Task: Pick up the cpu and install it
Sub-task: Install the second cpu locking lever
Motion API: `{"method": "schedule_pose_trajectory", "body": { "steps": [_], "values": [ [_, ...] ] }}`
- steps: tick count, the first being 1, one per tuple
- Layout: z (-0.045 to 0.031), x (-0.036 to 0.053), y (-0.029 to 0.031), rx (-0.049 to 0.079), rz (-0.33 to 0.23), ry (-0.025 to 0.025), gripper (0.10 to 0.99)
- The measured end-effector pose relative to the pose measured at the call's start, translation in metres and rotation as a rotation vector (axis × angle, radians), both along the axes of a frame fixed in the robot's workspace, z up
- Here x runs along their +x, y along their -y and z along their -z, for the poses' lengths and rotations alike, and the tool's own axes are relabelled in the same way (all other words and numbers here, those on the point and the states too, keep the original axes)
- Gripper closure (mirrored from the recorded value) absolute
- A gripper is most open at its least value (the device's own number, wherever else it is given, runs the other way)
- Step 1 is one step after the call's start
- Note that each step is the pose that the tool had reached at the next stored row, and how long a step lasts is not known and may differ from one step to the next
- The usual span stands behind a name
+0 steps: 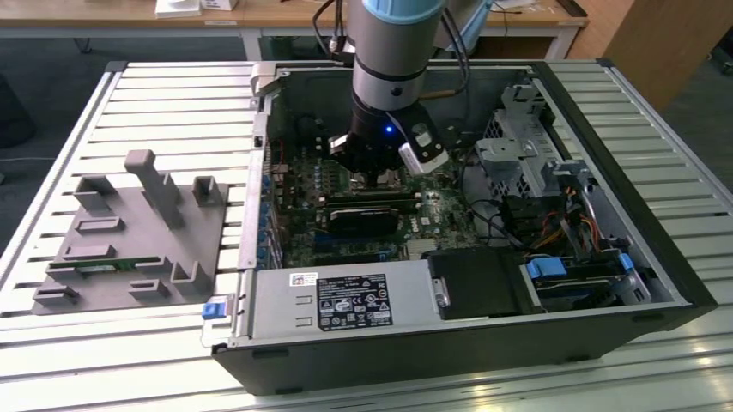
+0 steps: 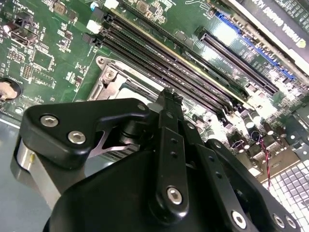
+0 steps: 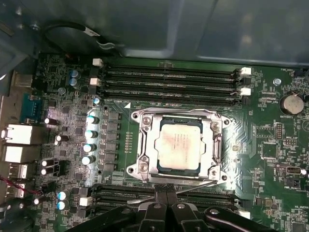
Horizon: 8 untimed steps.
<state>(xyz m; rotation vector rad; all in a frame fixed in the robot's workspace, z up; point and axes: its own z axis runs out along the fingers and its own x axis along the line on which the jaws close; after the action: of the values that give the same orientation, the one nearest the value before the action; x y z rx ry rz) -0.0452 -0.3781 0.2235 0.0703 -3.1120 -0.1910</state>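
Observation:
In the first wrist view the cpu point(image 3: 178, 145), a flat square chip with a silver top, lies flat inside the metal socket frame point(image 3: 142, 145) on the green motherboard point(image 3: 270, 140). My gripper point(image 3: 166, 189) hangs just beside the socket's edge with its black fingers pressed together and nothing between them. A thin metal socket lever point(image 3: 193, 188) runs along that edge close to the fingertips. In the exterior view the gripper point(image 1: 373, 176) is low inside the open computer case point(image 1: 641, 283), over the board. The second wrist view shows the fingertips point(image 2: 169, 96) next to the socket frame point(image 2: 108, 79).
Empty black memory slots point(image 3: 169, 82) run along the socket. In the exterior view a black block point(image 1: 366, 215) lies just in front of the gripper, with the power supply point(image 1: 343, 300), drive bays point(image 1: 572, 270) and cables point(image 1: 572, 223) around it. A grey parts fixture point(image 1: 126, 240) stands on the slatted table at the exterior view's left.

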Motion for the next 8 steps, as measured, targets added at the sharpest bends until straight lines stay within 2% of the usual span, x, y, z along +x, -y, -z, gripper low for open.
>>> {"method": "schedule_pose_trajectory", "body": {
  "steps": [8],
  "values": [
    [0.0038, -0.0001, 0.0000, 0.003, 0.000, 0.0000, 0.980]
  ]
}}
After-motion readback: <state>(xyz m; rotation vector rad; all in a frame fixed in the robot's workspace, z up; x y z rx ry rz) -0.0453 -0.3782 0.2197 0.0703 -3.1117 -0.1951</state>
